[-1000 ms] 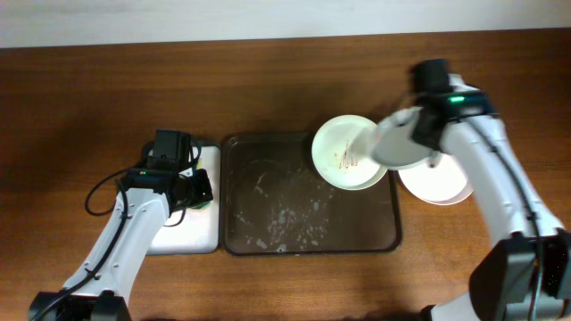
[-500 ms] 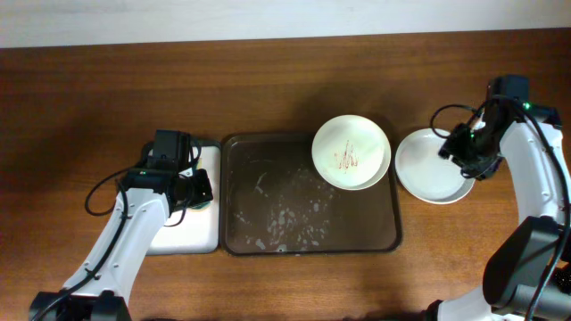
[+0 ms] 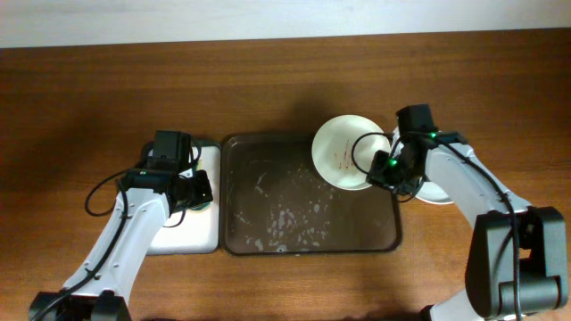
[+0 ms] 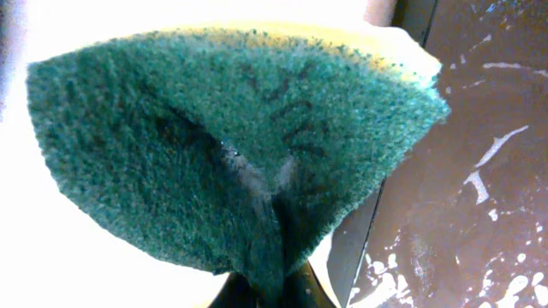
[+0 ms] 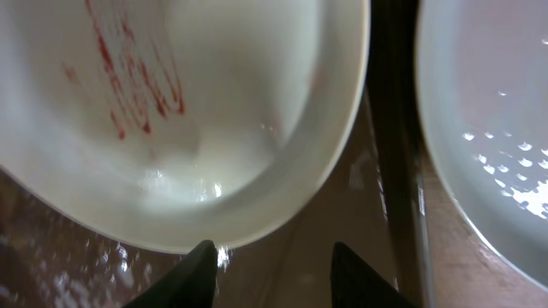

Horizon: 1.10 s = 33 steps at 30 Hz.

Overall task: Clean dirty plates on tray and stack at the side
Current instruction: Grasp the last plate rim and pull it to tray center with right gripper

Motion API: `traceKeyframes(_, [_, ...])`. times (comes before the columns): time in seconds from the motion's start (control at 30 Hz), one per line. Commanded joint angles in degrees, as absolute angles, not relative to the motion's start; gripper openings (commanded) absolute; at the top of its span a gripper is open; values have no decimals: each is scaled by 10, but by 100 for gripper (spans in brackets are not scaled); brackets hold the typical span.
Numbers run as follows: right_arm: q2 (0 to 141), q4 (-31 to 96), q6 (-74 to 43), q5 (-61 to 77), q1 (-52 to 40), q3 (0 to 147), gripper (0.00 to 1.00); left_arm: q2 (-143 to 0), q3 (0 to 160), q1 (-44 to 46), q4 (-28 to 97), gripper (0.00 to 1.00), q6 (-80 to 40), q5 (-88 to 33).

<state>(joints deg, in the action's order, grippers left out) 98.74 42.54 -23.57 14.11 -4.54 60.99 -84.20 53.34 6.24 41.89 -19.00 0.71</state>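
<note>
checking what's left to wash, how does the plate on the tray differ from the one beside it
The cream plate has red-brown streaks at its centre; the white plate shows only water drops. The cream plate rests on the tray's far right corner, the white plate on the table outside its rim. Both are round, pale and shallow.
</note>
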Motion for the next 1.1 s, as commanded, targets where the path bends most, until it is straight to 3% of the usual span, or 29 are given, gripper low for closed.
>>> traceKeyframes(0.0, [988,390,-276,123,-80,579,43,-837,533,58,419,0,-179,13])
traceKeyframes(0.17, [988,346,-310,98,-132,552,39,-837,533,58,425,0,-179,13])
traceKeyframes(0.27, [988,349,-310,101,-167,552,25,-837,533,58,425,0,-179,13])
traceKeyframes(0.4, [988,351,-312,135,-226,552,16,-837,533,58,425,0,-179,13])
traceKeyframes(0.5, [985,351,-304,131,-244,553,17,-837,533,58,425,0,-179,13])
traceKeyframes(0.63, [962,390,-212,65,-201,611,24,-837,533,58,425,0,-179,13])
traceKeyframes(0.67, [959,400,-155,53,-184,641,33,-837,533,58,425,0,-179,13])
traceKeyframes(0.73, [959,407,-57,51,-151,691,37,-837,533,58,425,0,-179,13])
traceKeyframes(1.07, [1014,286,72,-8,-51,704,35,-837,533,58,425,0,-179,13])
